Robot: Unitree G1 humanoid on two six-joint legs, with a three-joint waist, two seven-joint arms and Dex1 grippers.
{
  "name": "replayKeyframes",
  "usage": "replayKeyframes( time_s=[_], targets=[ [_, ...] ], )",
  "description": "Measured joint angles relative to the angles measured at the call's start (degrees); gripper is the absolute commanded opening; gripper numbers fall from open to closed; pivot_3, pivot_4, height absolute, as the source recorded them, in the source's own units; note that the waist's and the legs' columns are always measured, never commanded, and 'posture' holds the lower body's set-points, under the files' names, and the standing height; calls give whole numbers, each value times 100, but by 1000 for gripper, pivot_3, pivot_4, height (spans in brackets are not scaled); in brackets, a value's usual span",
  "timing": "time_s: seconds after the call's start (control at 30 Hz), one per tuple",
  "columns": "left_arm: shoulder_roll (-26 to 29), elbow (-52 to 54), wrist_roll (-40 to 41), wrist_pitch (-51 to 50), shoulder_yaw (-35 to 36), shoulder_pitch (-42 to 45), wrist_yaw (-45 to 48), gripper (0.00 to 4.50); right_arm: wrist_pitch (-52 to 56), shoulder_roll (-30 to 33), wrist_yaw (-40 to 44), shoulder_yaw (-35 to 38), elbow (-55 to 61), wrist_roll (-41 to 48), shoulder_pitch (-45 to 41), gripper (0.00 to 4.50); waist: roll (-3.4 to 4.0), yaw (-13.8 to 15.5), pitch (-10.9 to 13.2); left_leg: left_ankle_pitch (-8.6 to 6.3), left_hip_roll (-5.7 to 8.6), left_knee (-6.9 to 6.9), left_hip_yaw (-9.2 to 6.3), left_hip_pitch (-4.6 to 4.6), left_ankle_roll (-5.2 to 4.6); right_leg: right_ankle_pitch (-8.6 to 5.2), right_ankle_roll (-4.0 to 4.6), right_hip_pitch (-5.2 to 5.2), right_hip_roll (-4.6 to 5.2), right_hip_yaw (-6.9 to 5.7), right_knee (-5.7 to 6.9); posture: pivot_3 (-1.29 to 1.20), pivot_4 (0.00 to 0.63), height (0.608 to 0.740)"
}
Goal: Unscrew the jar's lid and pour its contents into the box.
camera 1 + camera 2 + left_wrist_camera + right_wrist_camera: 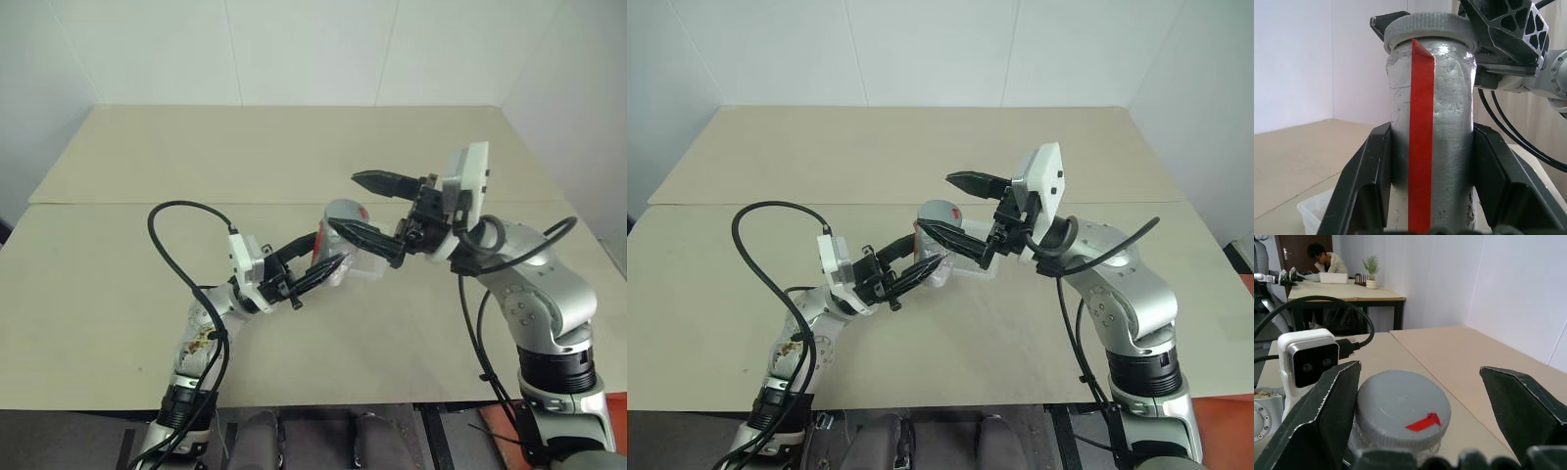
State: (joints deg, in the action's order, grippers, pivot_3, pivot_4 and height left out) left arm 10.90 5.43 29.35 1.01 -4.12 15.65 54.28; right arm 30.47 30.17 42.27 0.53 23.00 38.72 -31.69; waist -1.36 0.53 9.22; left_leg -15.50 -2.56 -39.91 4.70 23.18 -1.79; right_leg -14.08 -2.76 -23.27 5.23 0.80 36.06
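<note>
Left tool (315, 269) pinches the clear, scuffed jar (1431, 147); right tool (367, 208) spread around its ribbed grey lid (1400, 409).

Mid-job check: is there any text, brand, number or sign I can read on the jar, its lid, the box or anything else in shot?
No readable text anywhere.
Jar, held in the left claw: a plain red strip, no lettering.
Lid, between the open right claw's fingers: a small red mark, not a letter or number.
Box: clear plastic, no print visible.
</note>
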Motion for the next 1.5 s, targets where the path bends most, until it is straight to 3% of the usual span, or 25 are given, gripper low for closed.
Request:
replayKeyframes(
  time_s=[0.4,1.0,1.5],
  targets=[
    [-23,-2,20,-1,52,0,17,2012,0,43,107,-1,-95,-60,-82,4456,0,2,0,0,-1,0,0,0,0,0,0,0,0,-1,0,0,150,740],
    [-10,-6,32,-3,109,0,42,2012,-111,639,399,544,-35,-61,415,4456,0,4,0,0,0,0,0,0,0,0,0,0,0,0,0,0,150,740],
    [-14,-7,141,-3,169,27,94,2012,-227,769,876,731,-227,36,789,4456,0,5,0,0,-1,0,-1,-2,0,0,0,1,-1,1,0,0,150,740]
  ],
)
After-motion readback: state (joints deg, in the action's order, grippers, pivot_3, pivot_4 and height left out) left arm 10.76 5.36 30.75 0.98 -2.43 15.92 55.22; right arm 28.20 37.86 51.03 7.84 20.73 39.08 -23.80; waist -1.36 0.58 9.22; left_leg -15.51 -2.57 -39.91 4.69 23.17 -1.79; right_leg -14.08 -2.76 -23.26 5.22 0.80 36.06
